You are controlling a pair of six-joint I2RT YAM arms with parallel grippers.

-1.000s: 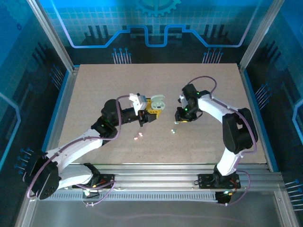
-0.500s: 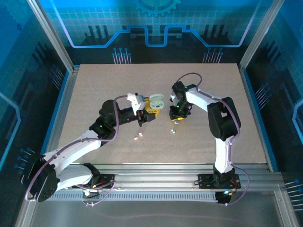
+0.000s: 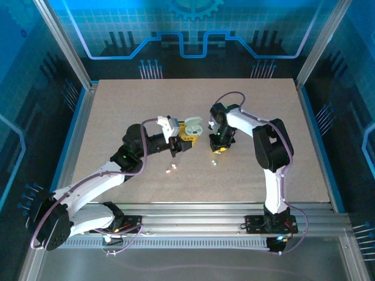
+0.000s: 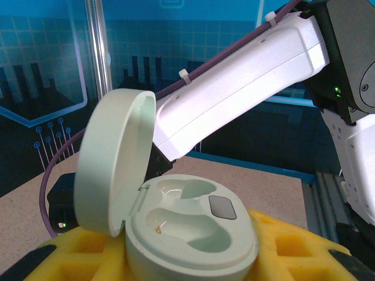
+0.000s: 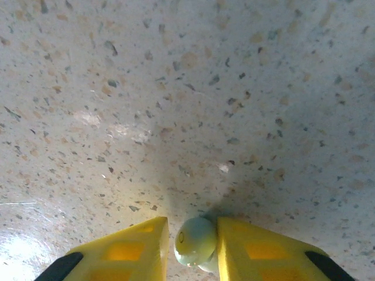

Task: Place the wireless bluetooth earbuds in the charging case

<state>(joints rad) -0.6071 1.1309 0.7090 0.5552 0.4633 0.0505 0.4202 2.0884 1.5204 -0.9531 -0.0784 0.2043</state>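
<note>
Right pincer point(image 3: 219, 146), shifted leftward, straddles glossy rounded mint earbud point(image 5: 193, 241) above speckled table point(image 5: 176, 88); left pincer point(image 3: 186, 139) grips oval mint charging case point(image 4: 193, 231), lid point(image 4: 111, 170) open

Open from above into both wells of the charging case point(image 4: 193, 228). Walled off on the case's left, in the left wrist view, by the upright lid point(image 4: 114, 158). Hemmed low on both flanks by the left gripper point(image 3: 186, 139) and its yellow fingers point(image 4: 293, 252), clamped on the case. Crowded just behind the case by the right arm's white link point(image 4: 234, 76). Tight just right of the case in the top view: right gripper point(image 5: 191, 246) there, close above the table point(image 3: 263, 105), open around a mint earbud point(image 5: 195, 239). Open tabletop beyond the case. On its near side, two loose bits lying apart from it: a pink earbud point(image 3: 170, 169) and a second mint earbud point(image 3: 214, 162).
</note>
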